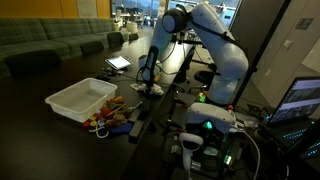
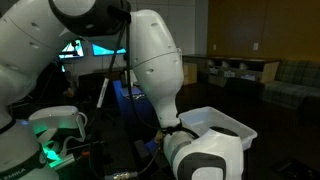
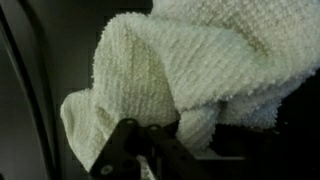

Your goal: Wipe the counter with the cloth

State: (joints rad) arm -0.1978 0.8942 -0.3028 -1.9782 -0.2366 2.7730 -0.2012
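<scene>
A cream terry cloth (image 3: 170, 50) fills most of the wrist view, bunched in thick folds on the dark counter (image 3: 20, 60). My gripper (image 3: 185, 140) is shut on a fold of the cloth, and two dark fingers show at the bottom. In an exterior view the gripper (image 1: 148, 78) points down at the dark counter (image 1: 60, 75), with the pale cloth (image 1: 151, 90) under it. In the exterior view from behind the arm, the robot's white body hides the gripper and the cloth.
A white plastic bin (image 1: 80, 98) stands on the counter near the gripper and also shows in an exterior view (image 2: 225, 125). Small colourful items (image 1: 110, 118) lie beside it. A lit tablet (image 1: 118, 63) lies further back. Electronics with green lights (image 1: 205, 125) sit by the robot's base.
</scene>
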